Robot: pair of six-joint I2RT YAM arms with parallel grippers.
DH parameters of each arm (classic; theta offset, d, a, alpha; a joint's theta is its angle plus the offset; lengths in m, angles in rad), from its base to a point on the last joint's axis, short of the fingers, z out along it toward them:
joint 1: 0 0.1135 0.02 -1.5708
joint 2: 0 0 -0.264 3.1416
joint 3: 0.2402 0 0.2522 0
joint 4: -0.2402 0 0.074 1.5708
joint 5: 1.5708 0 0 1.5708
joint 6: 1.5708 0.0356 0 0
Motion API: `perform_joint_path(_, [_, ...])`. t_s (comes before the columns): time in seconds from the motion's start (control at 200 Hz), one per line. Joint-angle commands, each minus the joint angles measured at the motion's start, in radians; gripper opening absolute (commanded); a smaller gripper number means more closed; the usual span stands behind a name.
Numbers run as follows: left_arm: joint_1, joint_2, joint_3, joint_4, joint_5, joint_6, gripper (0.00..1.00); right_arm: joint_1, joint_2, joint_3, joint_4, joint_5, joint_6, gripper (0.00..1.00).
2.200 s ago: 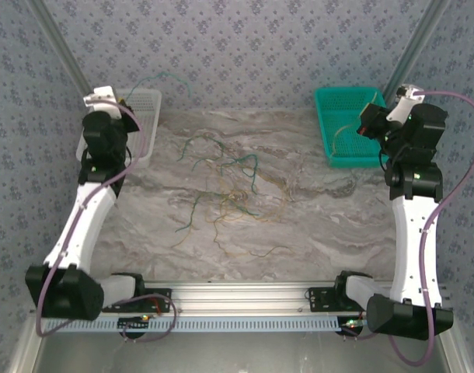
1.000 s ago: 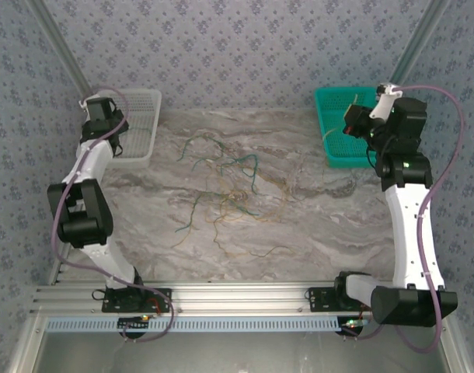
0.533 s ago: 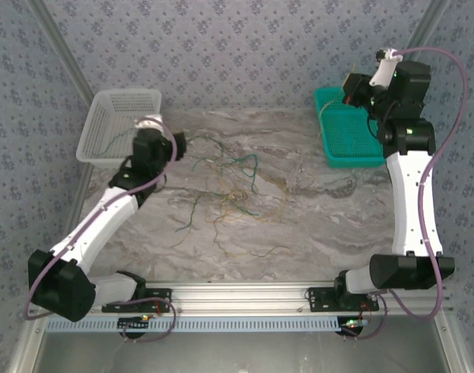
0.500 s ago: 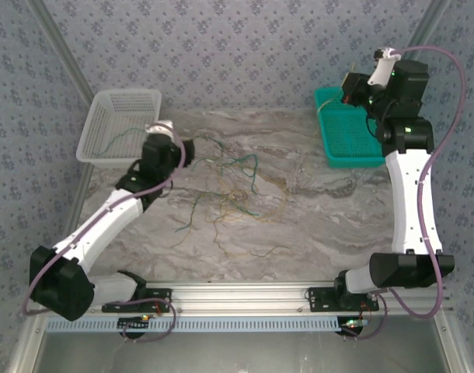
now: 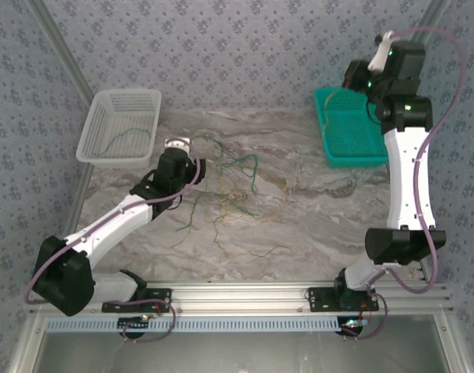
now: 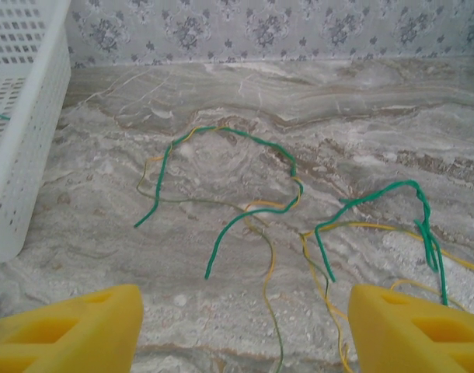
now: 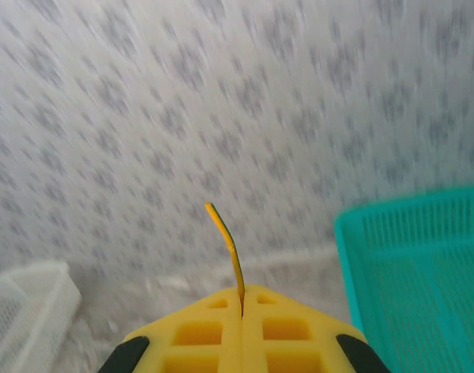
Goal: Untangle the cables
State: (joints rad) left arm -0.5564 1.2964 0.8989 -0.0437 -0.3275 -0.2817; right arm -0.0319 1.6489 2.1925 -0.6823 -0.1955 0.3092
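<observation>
now swung away from the white basket at ten o'clock, with a green cable left inside; brings the left end effector, wide and empty, over the cables tangled on the tabletop. lifts the right end effector at one o'clock above the teal basket, clamped on a yellow cable. means one strand sorted, another nearly, most of the tangle remaining.

White arms with black joints; purple cables looping alongside; blocky yellow fingers; perhaps small green indicator lights.
</observation>
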Motion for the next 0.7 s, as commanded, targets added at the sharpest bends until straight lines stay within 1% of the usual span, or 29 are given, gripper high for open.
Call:
perform_joint_path(0.0, [0.002, 0.039, 0.051, 0.070, 0.033, 0.000, 0.70, -0.042, 0.114, 0.284, -0.060, -0.011, 0.074, 0.00])
perform_joint_path(0.035, [0.002, 0.050, 0.062, 0.073, 0.044, 0.001, 0.70, -0.055, 0.165, 0.393, -0.073, 0.000, 0.087, 0.00])
perform_joint_path(0.1, [0.001, 0.066, 0.081, 0.068, 0.059, 0.006, 0.71, -0.086, 0.238, 0.545, -0.059, 0.067, 0.099, 0.00])
perform_joint_path(0.17, [0.001, 0.076, 0.088, 0.064, 0.060, 0.015, 0.70, -0.123, 0.266, 0.602, -0.003, 0.176, 0.103, 0.00])
perform_joint_path(0.205, [0.001, 0.079, 0.088, 0.063, 0.061, 0.023, 0.71, -0.144, 0.262, 0.588, 0.041, 0.222, 0.107, 0.00])
perform_joint_path(0.245, [0.002, 0.079, 0.088, 0.062, 0.059, 0.028, 0.71, -0.173, 0.255, 0.564, 0.076, 0.247, 0.124, 0.00])
perform_joint_path(0.27, [0.001, 0.079, 0.087, 0.057, 0.056, 0.030, 0.71, -0.193, 0.253, 0.548, 0.130, 0.248, 0.138, 0.00])
perform_joint_path(0.335, [0.002, 0.078, 0.080, 0.054, 0.056, 0.033, 0.71, -0.229, 0.265, 0.542, 0.178, 0.225, 0.163, 0.00])
perform_joint_path(0.42, [0.002, 0.075, 0.064, 0.058, 0.060, 0.029, 0.71, -0.243, 0.290, 0.554, 0.174, 0.221, 0.163, 0.00])
perform_joint_path(0.535, [0.001, 0.081, 0.045, 0.073, 0.062, 0.013, 0.71, -0.236, 0.307, 0.530, 0.113, 0.222, 0.145, 0.00])
perform_joint_path(0.615, [0.001, 0.088, 0.035, 0.082, 0.069, 0.003, 0.71, -0.224, 0.288, 0.443, 0.086, 0.210, 0.135, 0.00])
perform_joint_path(0.695, [0.001, 0.095, 0.031, 0.085, 0.071, -0.004, 0.71, -0.202, 0.237, 0.271, 0.112, 0.188, 0.124, 0.00])
